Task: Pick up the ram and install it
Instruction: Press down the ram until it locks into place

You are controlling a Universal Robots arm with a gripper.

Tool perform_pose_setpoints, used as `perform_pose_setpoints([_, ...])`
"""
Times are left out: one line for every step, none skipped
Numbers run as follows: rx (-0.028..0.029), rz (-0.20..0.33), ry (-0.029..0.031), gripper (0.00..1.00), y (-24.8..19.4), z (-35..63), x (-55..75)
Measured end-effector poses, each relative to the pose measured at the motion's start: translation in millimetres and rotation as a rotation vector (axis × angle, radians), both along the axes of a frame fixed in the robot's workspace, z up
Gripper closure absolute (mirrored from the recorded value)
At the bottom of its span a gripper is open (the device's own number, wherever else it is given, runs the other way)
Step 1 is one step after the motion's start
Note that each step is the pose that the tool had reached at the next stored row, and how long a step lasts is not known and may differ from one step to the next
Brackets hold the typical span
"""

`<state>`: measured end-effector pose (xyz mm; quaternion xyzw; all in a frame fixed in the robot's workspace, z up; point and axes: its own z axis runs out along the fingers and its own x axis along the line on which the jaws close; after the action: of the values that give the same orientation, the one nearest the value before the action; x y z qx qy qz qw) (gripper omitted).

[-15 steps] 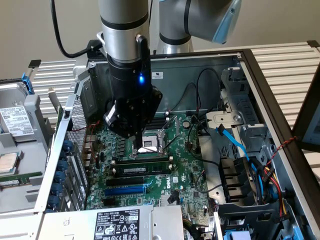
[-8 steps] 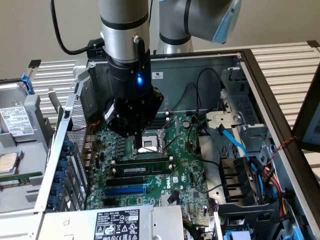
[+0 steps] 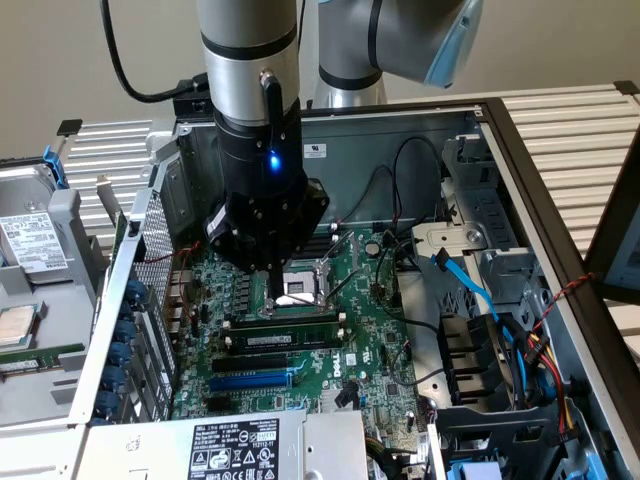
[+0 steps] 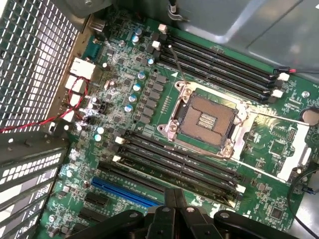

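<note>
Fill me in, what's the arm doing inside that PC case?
The gripper is shut and hangs low over the motherboard, just above the CPU socket, with nothing visibly held. The ram appears to stand in one of the black memory slots beside the socket, just past the fingertips. Whether it is fully seated cannot be told.

Motherboard [image 4: 279,199]: green, silver solder dots. Memory slots [image 4: 219,67]: black, white end clips. Expansion slot [image 4: 124,194]: blue. Ram [image 3: 287,340]: green stick, white sticker. Hand [image 3: 272,265]: black; arm [image 3: 250,50]: silver-grey with a blue light. SATA cable [image 3: 470,285]: light blue. Twisted wire [image 4: 75,107]: red and black.
</note>
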<state>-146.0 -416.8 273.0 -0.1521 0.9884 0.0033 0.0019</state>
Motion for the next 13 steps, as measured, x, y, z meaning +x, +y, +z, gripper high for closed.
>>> perform_pose_setpoints([-0.0001, -0.016, 0.0002, 0.90, 0.0, 0.0, 0.0])
perform_pose_setpoints([-0.0001, -0.029, 0.0003, 0.90, 0.0, 0.0, 0.0])
perform_pose_setpoints([0.0000, -0.044, 0.0004, 0.90, 0.0, 0.0, 0.0])
perform_pose_setpoints([0.0000, -0.060, 0.0005, 0.90, 0.0, 0.0, 0.0])
perform_pose_setpoints([-0.0001, -0.074, 0.0007, 0.90, 0.0, 0.0, 0.0])
perform_pose_setpoints([0.0000, -0.089, 0.0008, 0.90, 0.0, 0.0, 0.0])
perform_pose_setpoints([0.0000, -0.104, 0.0009, 0.90, 0.0, 0.0, 0.0])
perform_pose_setpoints([0.0000, -0.119, 0.0010, 0.90, 0.0, 0.0, 0.0])
perform_pose_setpoints([0.0000, -0.134, 0.0011, 0.90, 0.0, 0.0, 0.0])
perform_pose_setpoints([0.0000, -0.149, 0.0012, 0.90, 0.0, 0.0, 0.0])
perform_pose_setpoints([0.0000, -0.164, 0.0013, 0.90, 0.0, 0.0, 0.0])
perform_pose_setpoints([0.0000, -0.180, 0.0014, 0.90, 0.0, 0.0, 0.0])
perform_pose_setpoints([0.0000, -0.194, 0.0015, 0.90, 0.0, 0.0, 0.0])
